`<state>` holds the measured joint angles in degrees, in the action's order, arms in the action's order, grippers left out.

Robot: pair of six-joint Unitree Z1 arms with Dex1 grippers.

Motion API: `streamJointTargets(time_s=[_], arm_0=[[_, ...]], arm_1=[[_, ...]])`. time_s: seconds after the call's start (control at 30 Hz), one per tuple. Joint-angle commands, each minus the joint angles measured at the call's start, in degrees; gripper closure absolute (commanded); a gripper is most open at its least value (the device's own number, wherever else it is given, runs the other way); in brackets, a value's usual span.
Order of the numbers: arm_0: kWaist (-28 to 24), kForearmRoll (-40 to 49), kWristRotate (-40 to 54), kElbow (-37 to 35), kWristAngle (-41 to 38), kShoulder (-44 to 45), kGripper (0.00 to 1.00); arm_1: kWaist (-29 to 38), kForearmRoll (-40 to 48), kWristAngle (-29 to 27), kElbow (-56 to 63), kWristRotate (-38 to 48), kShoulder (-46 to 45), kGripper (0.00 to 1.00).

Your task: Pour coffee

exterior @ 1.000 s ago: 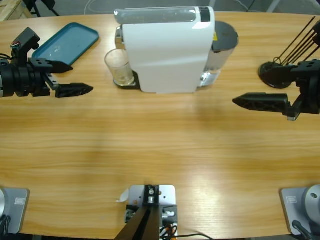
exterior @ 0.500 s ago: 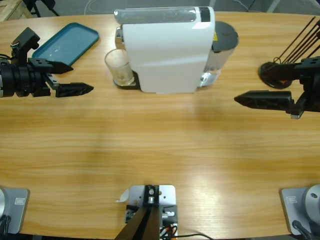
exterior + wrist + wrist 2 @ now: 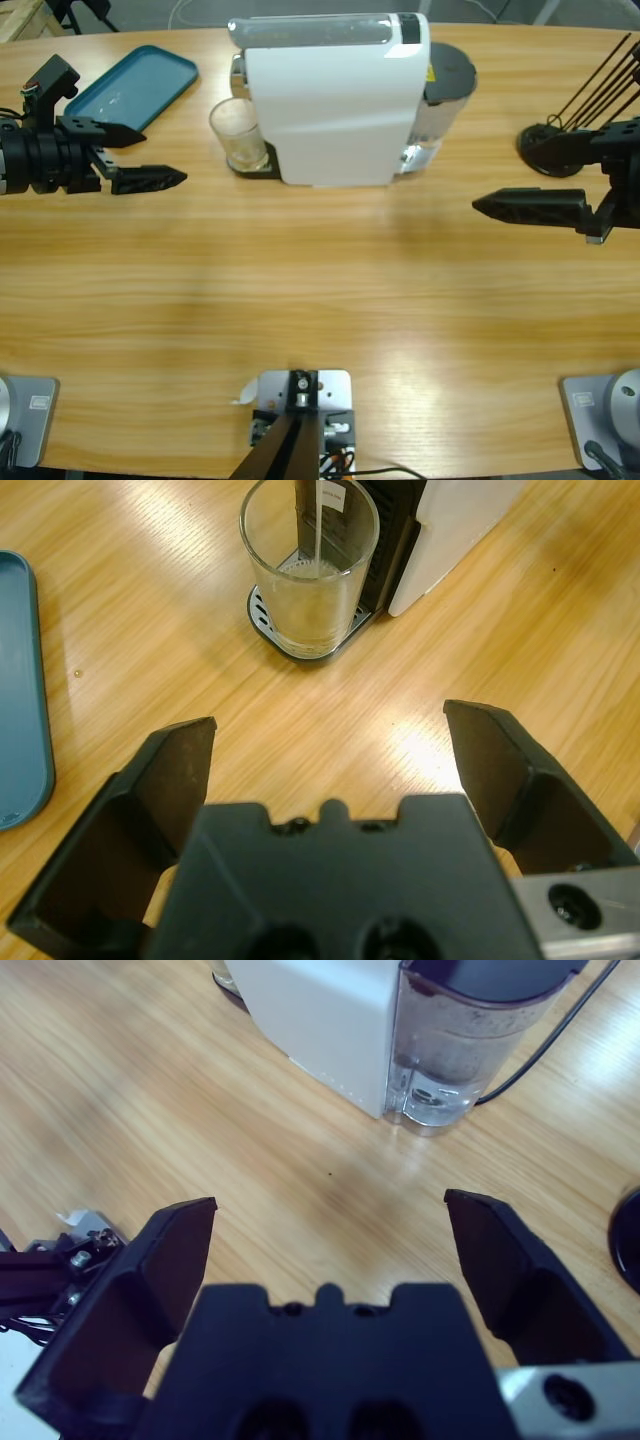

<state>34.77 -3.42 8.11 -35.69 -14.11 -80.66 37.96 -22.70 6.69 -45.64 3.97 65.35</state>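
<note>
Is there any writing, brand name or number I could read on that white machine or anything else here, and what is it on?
No text here can be read.
Small yellow sticker on the coffee machine, beside its water tank: too small to read.
White label with dark marks on the machine's front, seen through the glass in the left wrist view: too blurred to read.
Teal tray, table, both tools: no markings seen.

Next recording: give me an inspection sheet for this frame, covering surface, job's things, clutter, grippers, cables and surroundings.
Surface: wooden table, no spills seen.
Job's things: glass on the drip tray of the white coffee machine, a thin stream running into pale liquid at its bottom.
Clutter: teal tray; black stand with thin rods.
Grippers: left gripper and right gripper open, empty, fingers clear of the machine.
Cables: black cable behind the water tank.
Surroundings: wooden crate corner and black legs beyond the table's far left corner.
</note>
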Motion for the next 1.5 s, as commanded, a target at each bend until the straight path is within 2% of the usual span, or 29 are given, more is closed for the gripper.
streamJointTargets(time_s=[0.03, 0.17, 0.33, 0.5, 0.67, 0.93, 1.5], arm_0=[[0.4, 0.0, -0.7, 0.1, 0.2, -1.8, 0.000], [0.4, -4.7, -0.3, 0.0, -0.2, -4.3, 0.000], [0.0, -8.0, 5.0, 0.2, -2.2, -7.2, 0.000], [-4.3, -12.2, 13.8, 1.5, -12.9, -8.6, 0.000], [-9.4, -12.5, 20.1, 1.5, -21.0, -7.7, 0.006], [-9.3, -12.5, 22.5, -1.8, -17.9, -15.1, 0.004], [-7.3, -12.6, 22.2, -8.8, -19.1, -23.9, 0.004]], arm_1=[[-0.6, -1.3, -0.7, 0.1, -0.6, -0.3, 0.000], [-0.6, -6.6, -0.7, -1.9, -0.9, -0.8, 0.000], [-0.6, -10.0, -0.8, -3.6, -1.0, -1.3, 0.000], [-0.6, -11.7, -0.8, -4.5, -1.0, -1.0, 0.000], [-0.6, -12.0, -1.3, -4.5, -1.3, -0.4, 0.000], [-0.6, -10.9, -2.2, -4.2, -1.5, 1.6, 0.000], [-3.9, -8.2, -2.0, -4.5, -1.2, 4.3, 0.000]])
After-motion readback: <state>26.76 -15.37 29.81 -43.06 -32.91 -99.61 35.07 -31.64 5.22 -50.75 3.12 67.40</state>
